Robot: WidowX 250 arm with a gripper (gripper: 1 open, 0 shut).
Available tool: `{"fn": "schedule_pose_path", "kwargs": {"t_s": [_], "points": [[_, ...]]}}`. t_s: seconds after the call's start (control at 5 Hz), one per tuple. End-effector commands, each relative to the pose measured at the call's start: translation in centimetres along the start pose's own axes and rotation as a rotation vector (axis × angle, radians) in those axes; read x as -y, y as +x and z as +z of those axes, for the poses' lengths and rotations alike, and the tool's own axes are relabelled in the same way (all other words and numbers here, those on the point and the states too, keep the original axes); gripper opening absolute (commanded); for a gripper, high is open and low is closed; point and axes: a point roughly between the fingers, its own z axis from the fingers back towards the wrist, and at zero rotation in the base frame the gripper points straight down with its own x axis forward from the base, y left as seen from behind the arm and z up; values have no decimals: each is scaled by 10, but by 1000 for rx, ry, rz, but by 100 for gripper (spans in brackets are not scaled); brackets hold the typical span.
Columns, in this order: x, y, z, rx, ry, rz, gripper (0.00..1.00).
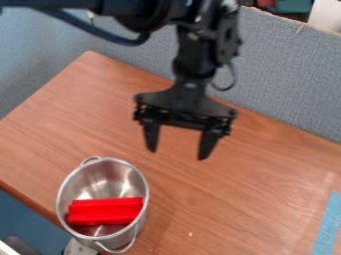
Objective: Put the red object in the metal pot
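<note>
The red object [106, 211] lies inside the metal pot [103, 202], which stands near the front edge of the wooden tabletop [266, 199]; the pot's base is cut off by the frame's lower edge. Above and well apart, the black gripper [182, 145] hangs over bare wood, jaws spread wide and holding nothing. The arm's upper part runs out of frame. No writing or labels can be read.

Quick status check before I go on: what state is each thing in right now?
gripper: open, empty, pointing down above the table, apart from the pot.
red object: lying flat inside the metal pot.
metal pot: upright at the table's near edge, holding the red object.
wooden table: bare under the gripper.
</note>
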Motion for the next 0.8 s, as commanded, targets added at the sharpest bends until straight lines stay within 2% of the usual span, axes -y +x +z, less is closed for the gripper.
{"fn": "schedule_pose_path", "kwargs": {"t_s": [0.0,0.2,0.4,0.6], "points": [[-13,-1,-1,42,-21,10,100],[-43,-11,13,34,-31,-26,100],[-76,-15,35,14,-33,-116,100],[-95,-19,37,30,-17,-199,100]]}}
